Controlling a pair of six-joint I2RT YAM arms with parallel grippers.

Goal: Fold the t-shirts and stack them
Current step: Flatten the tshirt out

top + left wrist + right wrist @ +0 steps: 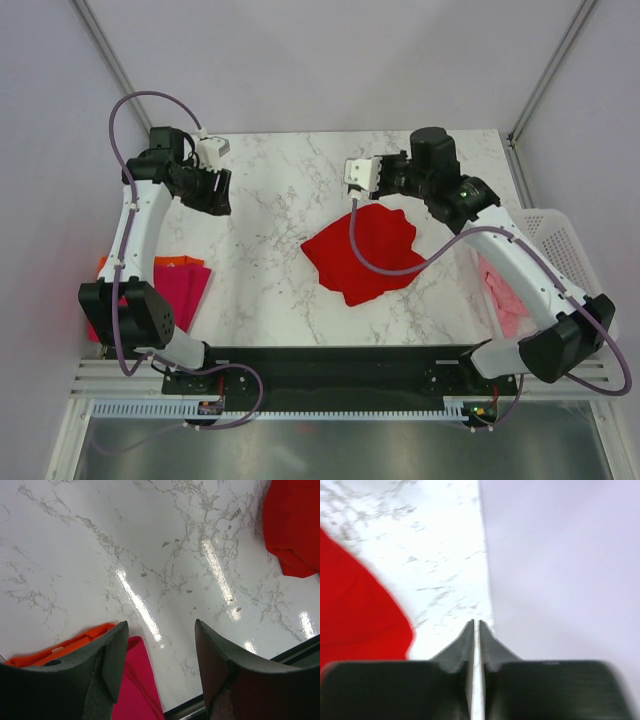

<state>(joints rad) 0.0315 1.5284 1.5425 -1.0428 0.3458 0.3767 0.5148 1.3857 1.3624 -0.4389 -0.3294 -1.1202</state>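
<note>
A bright red t-shirt [365, 250] lies crumpled in the middle of the marble table [270, 215]. My right gripper [353, 180] hovers high above its far edge, shut with nothing between the fingers [476, 623]; the red t-shirt [355, 610] shows to its left. At the near left a magenta t-shirt [183, 288] lies on an orange t-shirt [178, 262]. My left gripper [215, 190] hangs open and empty above the far left of the table. Its wrist view shows the magenta t-shirt [135, 690], the orange t-shirt [60, 647] and the red t-shirt [295, 525].
A white perforated basket [565, 240] stands off the table's right edge with a pale pink t-shirt [503, 295] in it. The right arm's cable [400, 268] loops over the red shirt. Grey walls close the back and sides.
</note>
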